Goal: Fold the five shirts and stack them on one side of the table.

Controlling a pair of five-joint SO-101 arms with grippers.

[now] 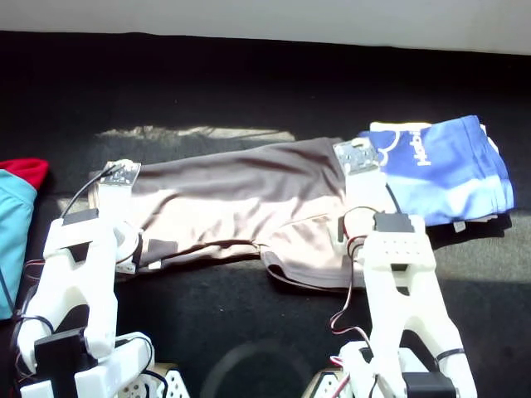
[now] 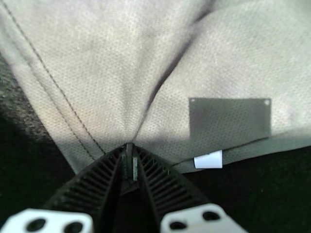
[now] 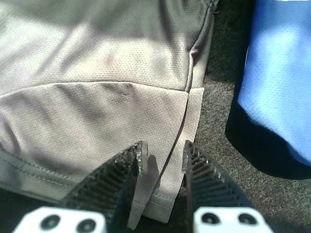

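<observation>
**Grey shirt [image 1: 241,203] mid-fold, stack barely begun**

It lies spread across the middle of the surface [image 1: 249,83]. My left jaws are clenched on its edge, and my right jaws hang released over the hem at the other end. The blue shirt [image 1: 440,166] sits folded on the right side. The teal shirt [image 1: 12,232] and red shirt [image 1: 25,170] wait at the left edge. By my reckoning, most of the folding is still to do.

Two white plastic arms, blocky shells w/ black servo blocks at the joints. L arm [image 1: 79,274]: thin black cable [image 1: 83,194] up to a small circuit board [image 1: 122,172]. R arm [image 1: 406,282]: its own board [image 1: 357,155], red & black wires [image 1: 348,290] looping alongside. L gripper [image 2: 130,165] & R gripper [image 3: 163,155]: black ribbed fingers [image 3: 209,179], white mounts [image 3: 228,221] w/ round screw holes.
</observation>
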